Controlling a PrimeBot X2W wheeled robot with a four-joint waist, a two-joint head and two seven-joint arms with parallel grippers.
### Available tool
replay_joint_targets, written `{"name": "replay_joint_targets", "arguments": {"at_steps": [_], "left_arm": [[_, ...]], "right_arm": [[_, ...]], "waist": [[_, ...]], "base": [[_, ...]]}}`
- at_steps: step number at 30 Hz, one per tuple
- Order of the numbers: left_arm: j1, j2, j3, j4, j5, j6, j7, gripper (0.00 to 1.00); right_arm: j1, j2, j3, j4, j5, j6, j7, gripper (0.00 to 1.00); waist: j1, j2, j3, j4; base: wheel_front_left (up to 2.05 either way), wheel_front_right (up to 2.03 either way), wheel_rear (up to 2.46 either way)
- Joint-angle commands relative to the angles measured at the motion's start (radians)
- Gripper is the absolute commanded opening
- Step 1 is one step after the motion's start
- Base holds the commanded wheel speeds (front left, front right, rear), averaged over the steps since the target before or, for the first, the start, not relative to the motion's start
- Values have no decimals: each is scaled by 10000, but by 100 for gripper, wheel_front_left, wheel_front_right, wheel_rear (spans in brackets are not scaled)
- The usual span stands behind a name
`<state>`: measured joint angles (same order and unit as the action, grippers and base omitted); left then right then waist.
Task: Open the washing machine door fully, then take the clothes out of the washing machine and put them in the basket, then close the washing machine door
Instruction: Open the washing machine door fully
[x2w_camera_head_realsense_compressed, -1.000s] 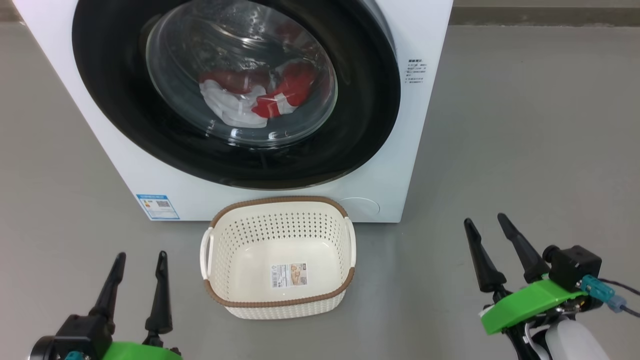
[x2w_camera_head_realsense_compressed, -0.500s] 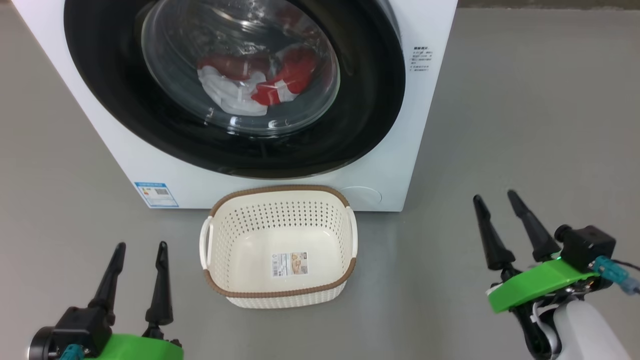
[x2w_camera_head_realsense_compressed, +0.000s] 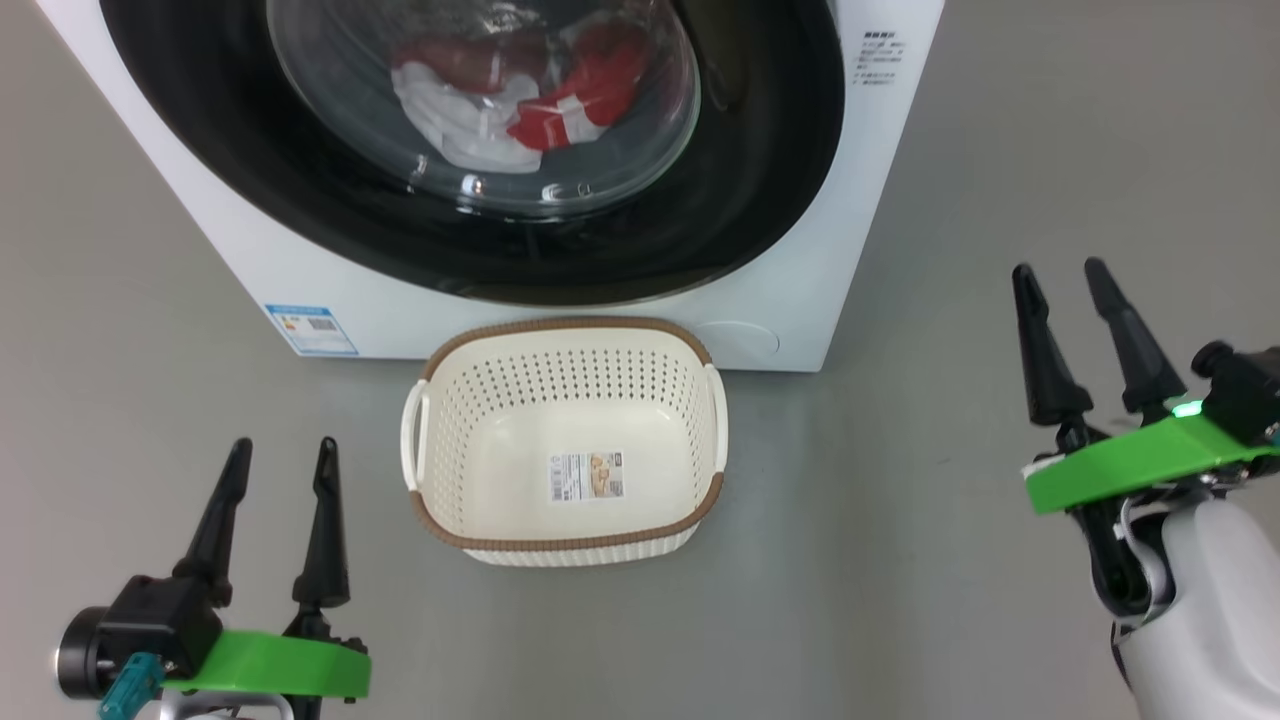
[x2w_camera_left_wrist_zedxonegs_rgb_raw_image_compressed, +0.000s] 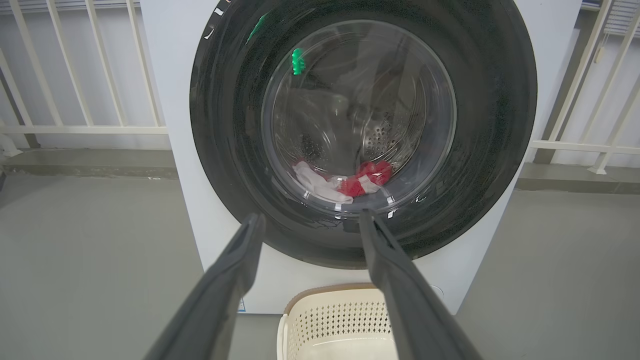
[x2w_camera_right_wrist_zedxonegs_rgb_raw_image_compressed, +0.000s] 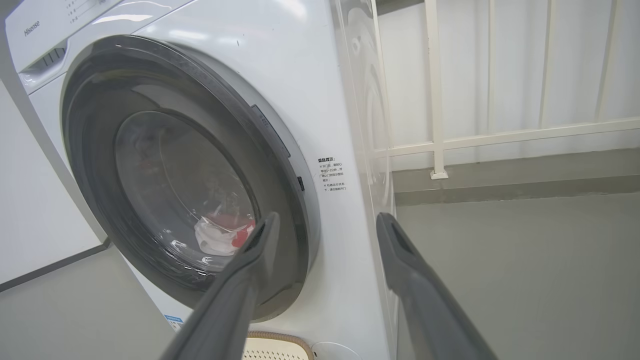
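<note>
Jaws: both pairs spread wide, nothing between the fingers.
Left gripper (x2w_camera_head_realsense_compressed: 283, 445): low at the left of the head view, over bare floor (x2w_camera_head_realsense_compressed: 1000, 560), beside the basket's left handle but apart from it; its wrist view looks square at the door.
Right gripper (x2w_camera_head_realsense_compressed: 1057, 267): at the right of the head view, level with the washer's lower right corner and well clear of it; its wrist view looks slantwise at the door's right edge.
Door (x2w_camera_head_realsense_compressed: 760, 180): shut flat against the front, black rim unbroken, glass bowl bulging outward.
Clothes (x2w_camera_head_realsense_compressed: 520, 100): red and white heap behind the glass, low in the drum.
Washer (x2w_camera_head_realsense_compressed: 800, 300): on the floor, blue sticker (x2w_camera_head_realsense_compressed: 310, 328) at its lower left corner; white railing (x2w_camera_left_wrist_zedxonegs_rgb_raw_image_compressed: 75, 75) behind it.
Basket (x2w_camera_head_realsense_compressed: 565, 323): upright on the floor just in front of the washer, under the door, with a label on its bottom.
Change, camera: the whole head view has shifted, so washer and basket now sit higher in the picture; that is the camera's move.
Change, right gripper: it has come up the picture much further than the basket did, so it now reaches nearer the washer front, and sits further right.
Change, left gripper: it keeps about the same place beside the basket.
Change, door and clothes: as before, shut and inside.
</note>
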<state>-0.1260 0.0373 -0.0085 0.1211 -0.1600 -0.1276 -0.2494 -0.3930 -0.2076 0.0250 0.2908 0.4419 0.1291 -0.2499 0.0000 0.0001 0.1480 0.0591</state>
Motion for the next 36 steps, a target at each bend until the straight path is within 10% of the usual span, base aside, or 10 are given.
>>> {"name": "replay_joint_targets", "arguments": {"at_steps": [1,4,8,10,24,36], "left_arm": [[-363,199,259,-319,-59,-30,-124,100],[-462,241,189,-370,-115,-30,-124,100],[-618,312,88,-420,-158,-30,-124,100],[-662,327,66,-432,-165,-30,-124,100],[-985,473,-101,-509,-237,-30,-124,100],[-1128,417,-162,-685,-318,-30,-124,100]], "right_arm": [[-341,-128,194,-232,151,16,-118,94],[-715,-309,212,-187,503,16,-118,78],[-1141,-492,172,-178,1014,16,-118,8],[-1234,-527,174,-180,1165,16,-118,0],[-2906,-1589,940,854,5365,16,-18,0],[-4580,-2407,1443,1654,8967,16,2117,0]], "waist": [[0,-1,214,69],[0,-1,442,119],[0,-1,727,191],[0,-1,792,208],[0,-1,1382,594],[0,-1,1944,991]], "base": [[0,0,0],[0,0,0],[0,0,0],[0,0,0],[0,0,0],[0,0,0]]}}
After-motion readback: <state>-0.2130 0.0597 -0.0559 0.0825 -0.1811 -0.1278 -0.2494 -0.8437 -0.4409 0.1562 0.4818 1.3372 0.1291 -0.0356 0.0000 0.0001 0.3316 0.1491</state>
